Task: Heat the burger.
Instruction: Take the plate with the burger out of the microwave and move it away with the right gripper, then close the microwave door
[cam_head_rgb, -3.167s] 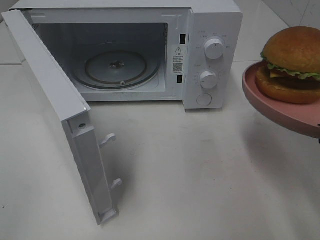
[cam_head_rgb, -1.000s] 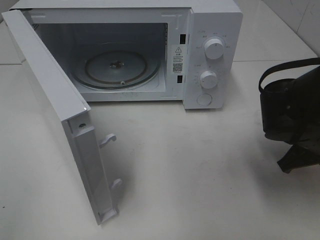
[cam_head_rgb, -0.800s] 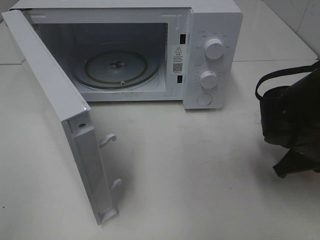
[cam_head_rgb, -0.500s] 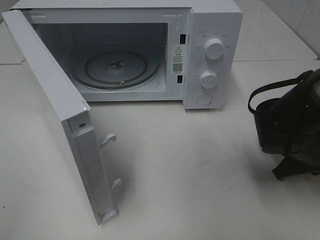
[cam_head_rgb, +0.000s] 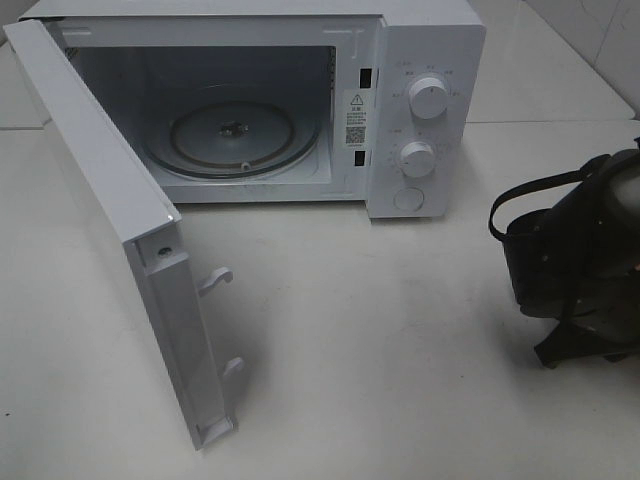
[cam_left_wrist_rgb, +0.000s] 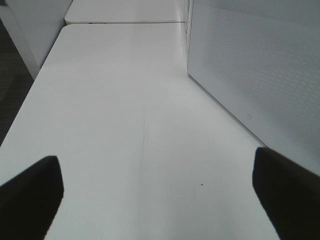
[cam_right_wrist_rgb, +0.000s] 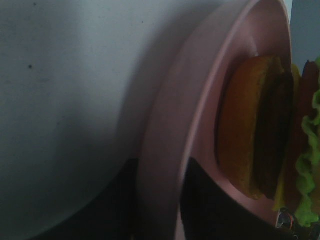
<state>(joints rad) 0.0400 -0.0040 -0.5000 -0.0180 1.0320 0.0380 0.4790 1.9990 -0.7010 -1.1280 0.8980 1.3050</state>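
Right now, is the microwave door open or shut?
Open: the door swings wide to the left, exposing the bare glass turntable inside.

White kitchen gear, one warm splash of colour

The microwave is white all over, its door finely dotted; the tabletop is plain white. The burger shows golden-brown bun, dark patty, yellow cheese and bright green lettuce on a pink plate. The right arm is black.
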